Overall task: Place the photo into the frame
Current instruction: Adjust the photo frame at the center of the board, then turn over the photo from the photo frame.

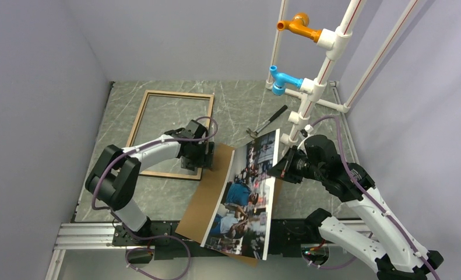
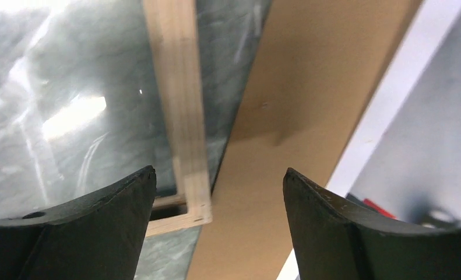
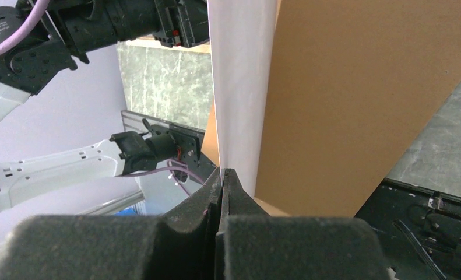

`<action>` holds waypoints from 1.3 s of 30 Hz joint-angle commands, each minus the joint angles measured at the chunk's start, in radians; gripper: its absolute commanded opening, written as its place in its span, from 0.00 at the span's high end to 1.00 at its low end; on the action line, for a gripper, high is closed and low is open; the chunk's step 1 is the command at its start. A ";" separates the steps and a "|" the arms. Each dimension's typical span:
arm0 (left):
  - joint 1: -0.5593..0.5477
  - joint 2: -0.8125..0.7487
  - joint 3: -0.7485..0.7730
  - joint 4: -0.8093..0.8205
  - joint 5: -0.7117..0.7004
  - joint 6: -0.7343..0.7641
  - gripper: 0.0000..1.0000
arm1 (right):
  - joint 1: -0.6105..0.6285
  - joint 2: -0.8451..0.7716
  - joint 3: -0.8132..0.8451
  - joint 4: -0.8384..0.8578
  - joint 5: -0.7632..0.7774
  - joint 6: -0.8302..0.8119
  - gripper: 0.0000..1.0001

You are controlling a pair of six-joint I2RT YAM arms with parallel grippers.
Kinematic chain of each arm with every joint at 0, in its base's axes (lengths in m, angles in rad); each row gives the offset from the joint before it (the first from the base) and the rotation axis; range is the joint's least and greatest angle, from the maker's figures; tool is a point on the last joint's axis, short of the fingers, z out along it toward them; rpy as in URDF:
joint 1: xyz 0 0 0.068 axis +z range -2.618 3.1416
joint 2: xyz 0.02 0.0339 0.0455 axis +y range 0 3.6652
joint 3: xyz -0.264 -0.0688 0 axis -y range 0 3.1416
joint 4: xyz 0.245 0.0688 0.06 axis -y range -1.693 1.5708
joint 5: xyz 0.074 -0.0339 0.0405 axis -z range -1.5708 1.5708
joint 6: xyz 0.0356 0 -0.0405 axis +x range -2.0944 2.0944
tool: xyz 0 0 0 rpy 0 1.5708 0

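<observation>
Right gripper (image 1: 281, 166) is clamped on the photo (image 1: 248, 192), raised and tilted over the board (image 1: 207, 198) at the table's (image 1: 239, 105) near edge. Left gripper (image 2: 219, 175) hangs, jaws apart, above the frame's (image 1: 139, 116) near right corner, just left of centre. Best to level the photo and square it to the rails before lowering.

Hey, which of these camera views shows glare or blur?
Left wrist view: strong glare on the grey marble tabletop, thin pale wooden frame slightly blurred. Right wrist view: no glare; large white-backed photo evenly lit. Top view: sharp, soft even light.
</observation>
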 commanded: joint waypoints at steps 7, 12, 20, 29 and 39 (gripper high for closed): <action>-0.039 0.081 0.075 0.199 0.240 -0.072 0.17 | 0.003 0.011 -0.036 0.057 -0.045 0.003 1.00; -0.050 0.077 0.139 0.157 0.255 -0.081 0.15 | 0.003 0.057 -0.066 0.104 -0.039 0.008 1.00; -0.050 -0.157 0.211 -0.087 0.099 -0.042 0.05 | 0.003 0.237 0.038 0.084 -0.015 -0.049 1.00; -0.221 -0.423 0.160 -0.176 0.096 -0.093 0.01 | 0.002 0.379 0.115 0.105 0.020 -0.024 1.00; -0.514 -0.469 0.220 -0.216 0.040 -0.281 0.01 | 0.001 0.426 0.077 0.157 0.021 0.052 1.00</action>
